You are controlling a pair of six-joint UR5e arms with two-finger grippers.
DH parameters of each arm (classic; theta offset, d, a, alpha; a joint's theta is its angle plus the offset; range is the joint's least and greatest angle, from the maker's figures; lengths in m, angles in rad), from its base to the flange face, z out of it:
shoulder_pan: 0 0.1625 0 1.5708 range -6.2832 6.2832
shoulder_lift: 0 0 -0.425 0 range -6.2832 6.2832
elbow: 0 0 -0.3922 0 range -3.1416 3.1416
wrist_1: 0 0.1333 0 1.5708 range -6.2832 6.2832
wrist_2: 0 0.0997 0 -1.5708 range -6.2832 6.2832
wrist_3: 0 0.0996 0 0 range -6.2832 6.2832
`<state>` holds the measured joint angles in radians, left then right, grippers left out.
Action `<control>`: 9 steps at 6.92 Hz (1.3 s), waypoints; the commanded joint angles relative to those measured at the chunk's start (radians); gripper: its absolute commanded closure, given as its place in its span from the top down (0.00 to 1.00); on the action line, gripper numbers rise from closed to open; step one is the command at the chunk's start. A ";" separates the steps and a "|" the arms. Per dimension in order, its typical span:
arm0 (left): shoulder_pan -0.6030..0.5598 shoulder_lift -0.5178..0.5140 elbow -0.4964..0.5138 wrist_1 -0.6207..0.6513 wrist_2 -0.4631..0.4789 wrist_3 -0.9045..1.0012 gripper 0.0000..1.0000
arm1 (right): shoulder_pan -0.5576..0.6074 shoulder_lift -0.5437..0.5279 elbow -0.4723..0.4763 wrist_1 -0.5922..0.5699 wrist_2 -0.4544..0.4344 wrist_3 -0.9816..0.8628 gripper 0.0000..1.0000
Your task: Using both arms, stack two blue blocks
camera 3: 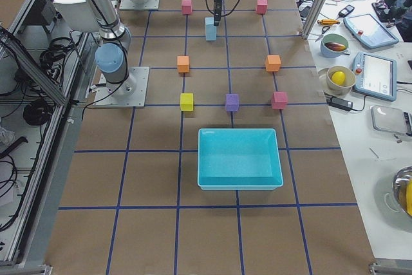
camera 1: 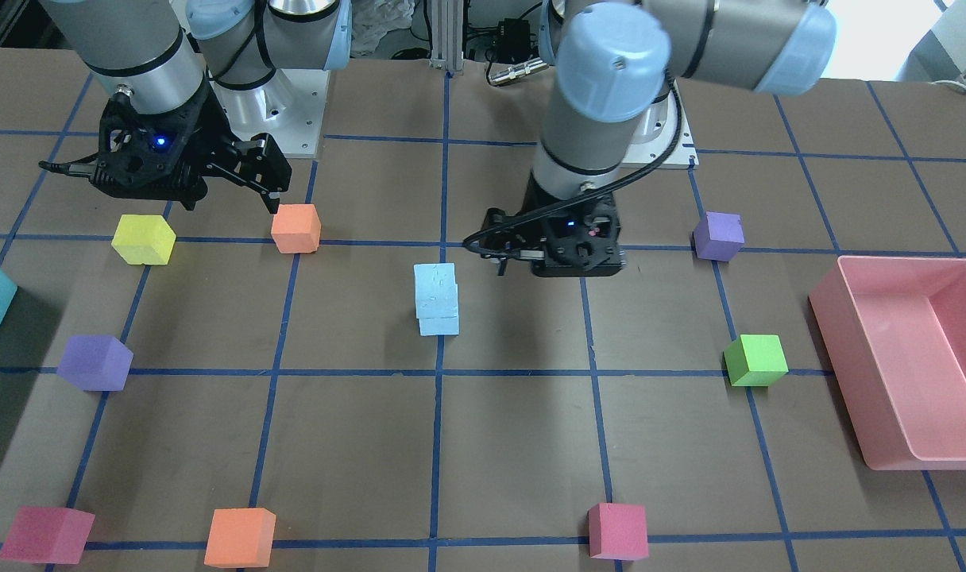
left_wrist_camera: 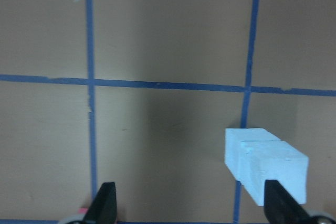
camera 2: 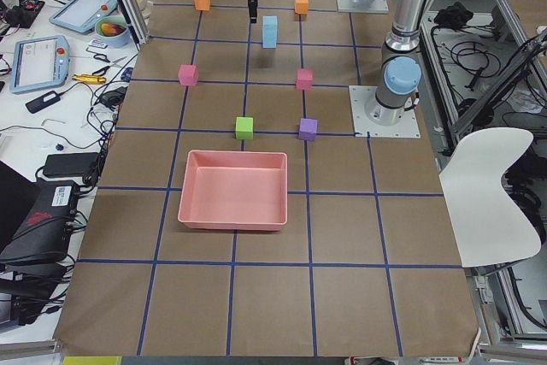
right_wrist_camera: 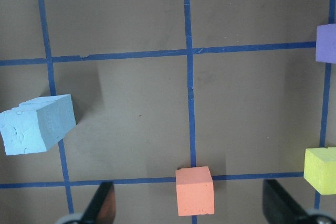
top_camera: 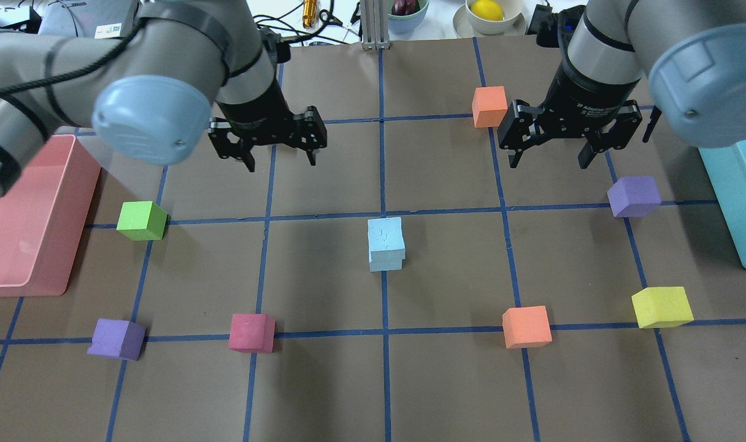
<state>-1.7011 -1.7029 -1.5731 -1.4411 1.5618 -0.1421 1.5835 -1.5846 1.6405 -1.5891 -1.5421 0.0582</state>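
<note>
Squarely in the middle of the desk (top_camera: 324,380), well away from every edge, the two blue blocks (top_camera: 386,244) stand stacked. They are matte, pale cubes with pitted, scuffed faces, and the upper one sits slightly askew on the lower. The desk is flat brown sheet crossed by blue tape lines. The left arm (top_camera: 134,73) bends in from the left edge, its left gripper (top_camera: 281,164) pointing down, fingers spread and empty. The right arm (top_camera: 655,37) mirrors it, the right gripper (top_camera: 548,164) likewise released, holding nothing.
</note>
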 commanded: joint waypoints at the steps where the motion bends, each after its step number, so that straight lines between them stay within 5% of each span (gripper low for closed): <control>1: 0.084 0.108 0.022 -0.090 0.123 0.194 1.00 | 0.000 0.000 0.001 0.000 -0.001 -0.001 1.00; 9: 0.136 0.164 -0.008 -0.012 0.046 0.202 1.00 | -0.002 0.003 -0.004 0.003 -0.004 0.017 1.00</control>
<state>-1.5656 -1.5397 -1.5818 -1.4538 1.6110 0.0604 1.5854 -1.5821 1.6415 -1.5885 -1.5460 0.0694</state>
